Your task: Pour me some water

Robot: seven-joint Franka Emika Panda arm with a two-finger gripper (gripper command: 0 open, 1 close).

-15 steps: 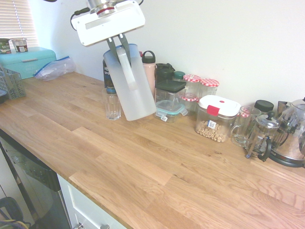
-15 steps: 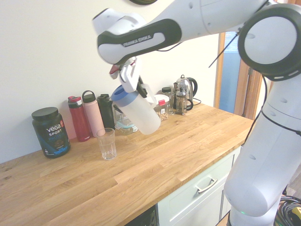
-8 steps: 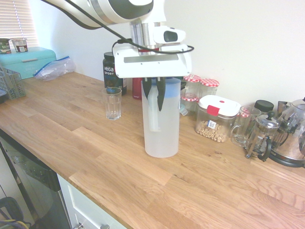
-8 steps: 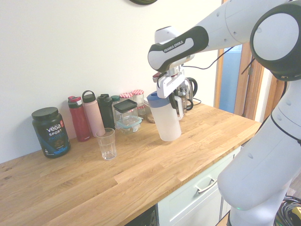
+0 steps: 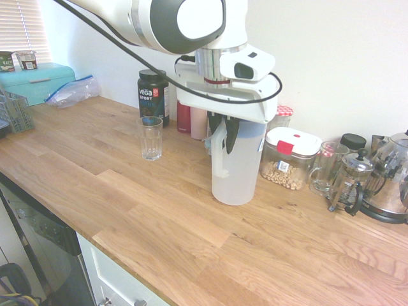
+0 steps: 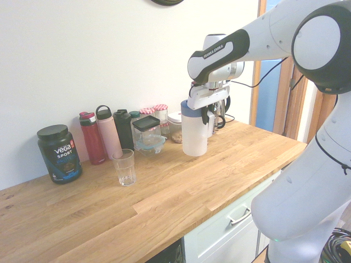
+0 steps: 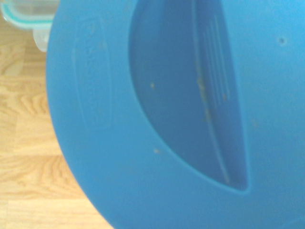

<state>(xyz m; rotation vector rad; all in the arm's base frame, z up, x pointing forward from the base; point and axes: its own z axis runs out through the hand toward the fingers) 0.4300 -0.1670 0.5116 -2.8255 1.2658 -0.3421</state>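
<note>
Bright, washed-out daylight — the wrist view perhaps slightly soft

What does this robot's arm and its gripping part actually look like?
The arm is glossy white with rounded segments and dark grey bands and round joint covers; "FRANKA EMIKA" is printed on one dark panel. A thin black cable runs along it. Near the end come a silvery metal collar with a red ring and a wide white block. The gripper has two slim, dark, tapering fingers.
</note>
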